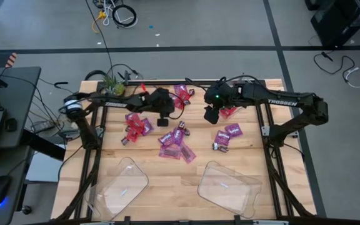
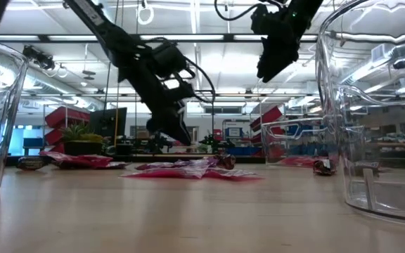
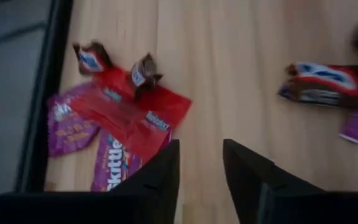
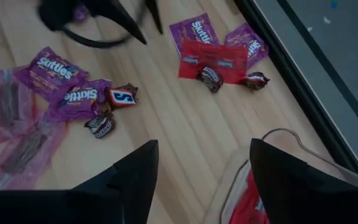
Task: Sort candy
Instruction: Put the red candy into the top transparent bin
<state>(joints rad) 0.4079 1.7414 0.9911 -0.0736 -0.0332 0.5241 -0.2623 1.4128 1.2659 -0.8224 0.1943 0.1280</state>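
The candy lies scattered on the wooden table: a far cluster (image 1: 181, 95), a left group (image 1: 136, 125), a middle pile (image 1: 177, 144) and a right group (image 1: 227, 134). My left gripper (image 1: 163, 122) hangs open above bare wood. Its wrist view shows a red packet (image 3: 129, 112) lying on purple packets (image 3: 67, 124), with two small brown pieces (image 3: 145, 70) on top. My right gripper (image 1: 211, 116) stands open and higher up, with nothing between its fingers (image 4: 135, 180). Below it are purple packets (image 4: 51, 71) and brown pieces (image 4: 101, 124).
Two clear plastic trays stand near the front edge, one left (image 1: 122, 184) and one right (image 1: 230, 187). A black frame rail (image 1: 267, 125) runs along the table's sides. A small plant (image 1: 112, 84) sits at the far left corner. Bare wood lies between the trays and the candy.
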